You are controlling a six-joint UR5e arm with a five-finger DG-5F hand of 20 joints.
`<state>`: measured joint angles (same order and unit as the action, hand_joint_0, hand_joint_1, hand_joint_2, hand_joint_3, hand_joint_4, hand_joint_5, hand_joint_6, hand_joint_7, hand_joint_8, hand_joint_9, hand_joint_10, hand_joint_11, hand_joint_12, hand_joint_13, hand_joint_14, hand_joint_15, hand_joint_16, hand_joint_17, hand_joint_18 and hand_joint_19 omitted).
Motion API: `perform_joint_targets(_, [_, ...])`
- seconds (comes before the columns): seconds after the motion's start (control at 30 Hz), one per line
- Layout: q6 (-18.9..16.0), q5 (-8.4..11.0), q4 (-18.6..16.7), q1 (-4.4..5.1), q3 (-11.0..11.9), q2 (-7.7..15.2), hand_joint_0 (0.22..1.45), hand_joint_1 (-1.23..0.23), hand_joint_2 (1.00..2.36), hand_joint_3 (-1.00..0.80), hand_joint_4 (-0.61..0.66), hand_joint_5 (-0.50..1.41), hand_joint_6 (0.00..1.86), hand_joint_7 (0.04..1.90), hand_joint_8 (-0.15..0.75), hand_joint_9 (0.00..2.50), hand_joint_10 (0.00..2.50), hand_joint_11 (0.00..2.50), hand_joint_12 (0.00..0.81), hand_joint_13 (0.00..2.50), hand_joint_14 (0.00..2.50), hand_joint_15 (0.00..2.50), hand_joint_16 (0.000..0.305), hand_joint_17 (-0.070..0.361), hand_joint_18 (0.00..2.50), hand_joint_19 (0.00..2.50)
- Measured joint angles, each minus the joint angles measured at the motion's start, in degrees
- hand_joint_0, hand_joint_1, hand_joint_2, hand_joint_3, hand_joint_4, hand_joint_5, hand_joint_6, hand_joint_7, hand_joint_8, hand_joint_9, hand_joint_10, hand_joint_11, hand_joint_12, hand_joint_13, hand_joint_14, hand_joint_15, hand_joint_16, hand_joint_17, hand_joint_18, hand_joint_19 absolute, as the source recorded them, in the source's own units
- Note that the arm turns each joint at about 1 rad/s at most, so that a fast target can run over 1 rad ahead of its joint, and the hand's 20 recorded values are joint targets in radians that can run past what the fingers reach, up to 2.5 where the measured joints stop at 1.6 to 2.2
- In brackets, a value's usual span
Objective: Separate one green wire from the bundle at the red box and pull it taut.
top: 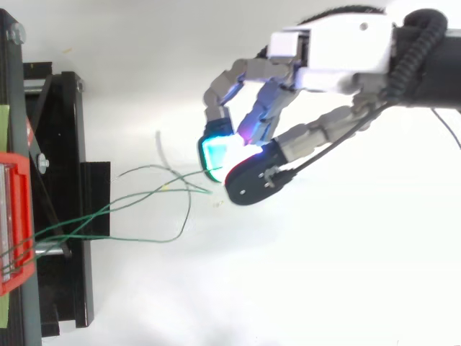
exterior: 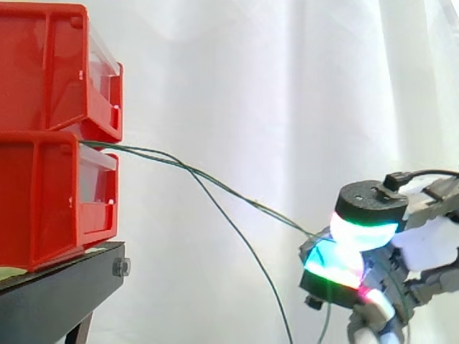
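Thin green wires (exterior: 158, 154) come out between the two stacked red bins (exterior: 43, 136) and spread to the right. One green wire (exterior: 272, 211) runs almost straight, sloping down to my hand (exterior: 423, 247), low at the right. Its glowing fingertips (exterior: 362, 229) are pressed together on that wire. Another wire (exterior: 251, 258) hangs loose and drops below the frame's edge. From above, my hand (top: 338, 50) reaches in from the upper right, and the pads (top: 216, 153) meet where a wire (top: 144, 189) arrives from the red box (top: 14, 223).
The bins rest on a black stand (exterior: 57, 294) at the left, seen from above as a black frame (top: 65, 216). A slack wire loop (top: 184, 220) lies between the stand and my hand. A white curtain hangs behind.
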<state>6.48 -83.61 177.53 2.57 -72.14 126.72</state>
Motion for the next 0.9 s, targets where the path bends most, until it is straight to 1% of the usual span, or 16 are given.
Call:
perform_joint_targets(0.1, [0.7,0.26,4.3,-0.49,-0.3,-1.7,0.58,-0.75,1.02,-0.1,0.04,-0.13,0.9,1.16,0.338,0.98,0.01,0.86,0.374,0.82,0.01,0.5,0.056,0.125,0.84,0.44])
perform_joint_targets(0.17, [1.1,0.59,6.4,-0.72,-0.9,-3.0,0.58,-0.75,1.02,-0.1,0.04,-0.13,0.9,1.16,0.337,0.98,0.01,0.86,0.376,0.82,0.01,0.49,0.056,0.126,0.84,0.44])
perform_joint_targets(0.27, [1.5,1.81,7.4,-0.73,-3.0,-5.3,0.58,-0.75,1.02,-0.1,0.04,-0.13,0.9,1.16,0.335,0.98,0.01,0.86,0.374,0.82,0.01,0.49,0.056,0.126,0.84,0.44])
perform_joint_targets(0.33, [1.6,3.79,6.3,-0.54,-5.6,-7.7,0.58,-0.75,1.02,-0.1,0.04,-0.13,0.9,1.16,0.338,0.99,0.01,0.86,0.376,0.82,0.02,0.49,0.056,0.126,0.84,0.44])
perform_joint_targets(0.37, [1.5,5.23,5.1,-0.41,-7.3,-8.8,0.58,-0.75,1.02,-0.1,0.04,-0.13,0.9,1.16,0.338,0.99,0.01,0.86,0.374,0.81,0.01,0.49,0.056,0.126,0.84,0.43])
perform_joint_targets(0.47, [1.2,8.99,1.3,-0.16,-11.5,-10.3,0.58,-0.75,1.02,-0.1,0.04,-0.13,0.9,1.16,0.334,0.98,0.01,0.86,0.373,0.81,0.01,0.49,0.056,0.125,0.83,0.44])
perform_joint_targets(0.53, [1.2,10.26,-1.3,-0.08,-13.0,-10.6,0.58,-0.75,1.02,-0.1,0.04,-0.13,0.9,1.16,0.338,0.98,0.01,0.86,0.374,0.81,0.01,0.49,0.056,0.126,0.83,0.44])
perform_joint_targets(0.6, [1.3,10.96,-4.5,-0.04,-13.9,-10.8,0.58,-0.75,1.02,-0.1,0.04,-0.13,0.9,1.17,0.333,0.98,0.01,0.87,0.373,0.81,0.02,0.5,0.056,0.126,0.83,0.43])
perform_joint_targets(0.67, [1.7,11.31,-7.2,0.03,-14.2,-10.9,0.58,-0.75,1.02,-0.1,0.04,-0.13,0.9,1.17,0.333,0.98,0.01,0.86,0.373,0.81,0.02,0.49,0.056,0.126,0.83,0.43])
perform_joint_targets(0.7, [1.9,11.41,-8.0,0.07,-14.3,-10.9,0.58,-0.75,1.02,-0.1,0.04,-0.13,0.9,1.16,0.335,0.98,0.01,0.87,0.373,0.81,0.02,0.49,0.056,0.125,0.83,0.44])
perform_joint_targets(0.77, [2.4,11.54,-9.1,0.12,-14.4,-10.9,0.58,-0.75,1.02,-0.1,0.04,-0.13,0.9,1.16,0.335,0.99,0.01,0.87,0.373,0.81,0.01,0.49,0.056,0.126,0.83,0.44])
perform_joint_targets(0.9, [3.6,11.61,-9.9,0.14,-14.4,-10.9,0.58,-0.75,1.02,-0.1,0.04,-0.13,0.9,1.16,0.331,0.99,0.01,0.86,0.374,0.81,0.01,0.49,0.056,0.126,0.83,0.43])
